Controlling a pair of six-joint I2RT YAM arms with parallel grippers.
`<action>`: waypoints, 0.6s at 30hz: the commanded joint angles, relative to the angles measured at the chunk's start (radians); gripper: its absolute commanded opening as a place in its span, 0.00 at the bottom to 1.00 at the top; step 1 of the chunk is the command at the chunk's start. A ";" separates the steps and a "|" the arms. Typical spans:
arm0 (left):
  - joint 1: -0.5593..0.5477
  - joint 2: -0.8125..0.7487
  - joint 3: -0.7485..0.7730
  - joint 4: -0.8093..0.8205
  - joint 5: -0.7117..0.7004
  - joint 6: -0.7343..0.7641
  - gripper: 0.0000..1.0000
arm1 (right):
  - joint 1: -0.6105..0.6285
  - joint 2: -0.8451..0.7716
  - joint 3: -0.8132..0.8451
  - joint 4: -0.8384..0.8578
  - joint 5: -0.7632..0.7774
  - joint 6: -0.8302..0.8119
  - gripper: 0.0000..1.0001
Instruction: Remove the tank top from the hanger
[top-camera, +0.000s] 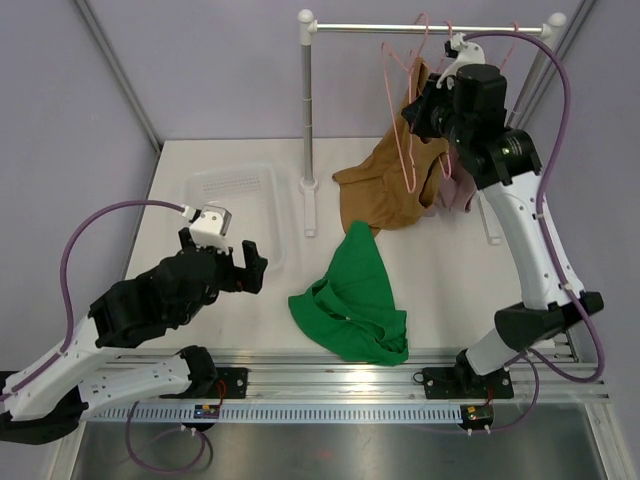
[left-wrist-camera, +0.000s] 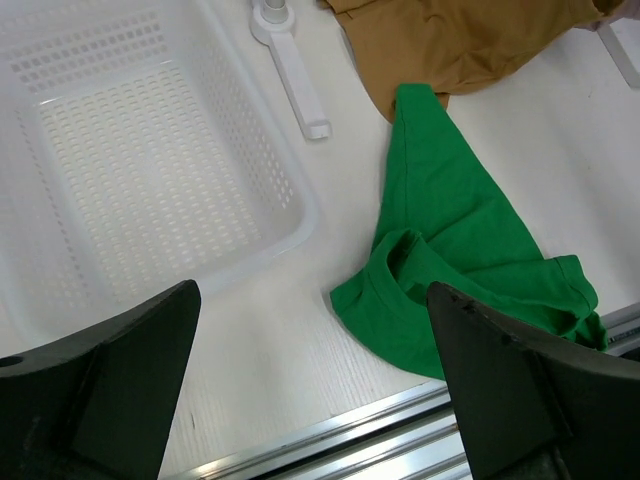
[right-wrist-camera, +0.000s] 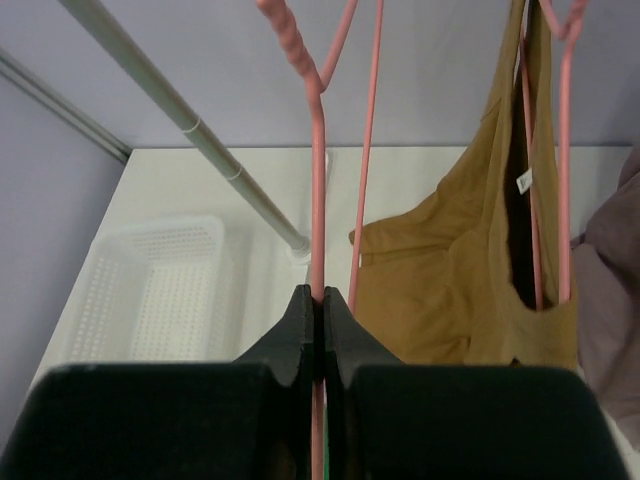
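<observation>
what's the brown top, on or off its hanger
On: the top hangs from a pink hanger, lower part resting on the table.

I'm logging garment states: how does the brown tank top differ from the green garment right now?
The brown tank top hangs from a pink hanger, its hem draped on the table; the green garment lies wholly on the table, crumpled. The brown one is far back, by the rack; the green one lies closer to the table's near edge. Both are soft cloth, meeting at the green one's tip.
</observation>
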 joint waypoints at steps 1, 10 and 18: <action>0.001 0.005 -0.019 0.013 -0.053 0.016 0.99 | 0.002 0.130 0.170 -0.038 0.059 -0.059 0.00; 0.001 -0.032 -0.057 0.062 -0.043 0.018 0.99 | -0.001 0.431 0.588 -0.142 0.104 -0.117 0.00; 0.001 -0.018 -0.046 0.067 -0.013 0.024 0.99 | -0.001 0.333 0.395 -0.068 0.081 -0.080 0.16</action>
